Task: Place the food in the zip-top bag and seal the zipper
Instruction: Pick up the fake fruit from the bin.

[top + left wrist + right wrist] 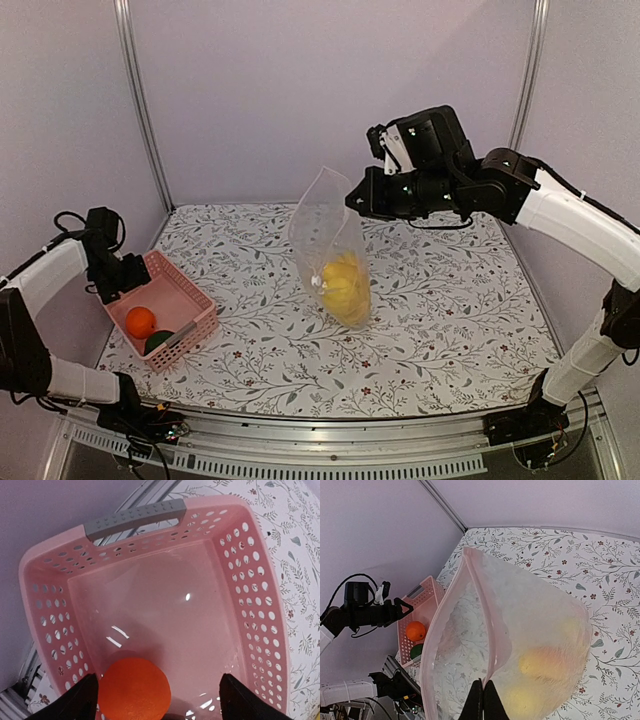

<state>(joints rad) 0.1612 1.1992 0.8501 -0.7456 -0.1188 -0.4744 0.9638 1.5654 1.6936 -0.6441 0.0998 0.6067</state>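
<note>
My right gripper is shut on the mouth edge of the clear zip-top bag and holds it upright over the table's middle. In the right wrist view the shut gripper pinches one lip, and the mouth gapes beside the pinkish zipper. Yellow food lies in the bag's bottom. An orange and a dark green piece lie in the pink basket. My left gripper hangs open over the basket, with the orange below its fingers, close to the left one.
The pink basket's grey handle faces the left wall. Metal frame posts stand at the back corners, and the table's front rail runs along the near edge. The flowered tabletop spreads to the right of the bag.
</note>
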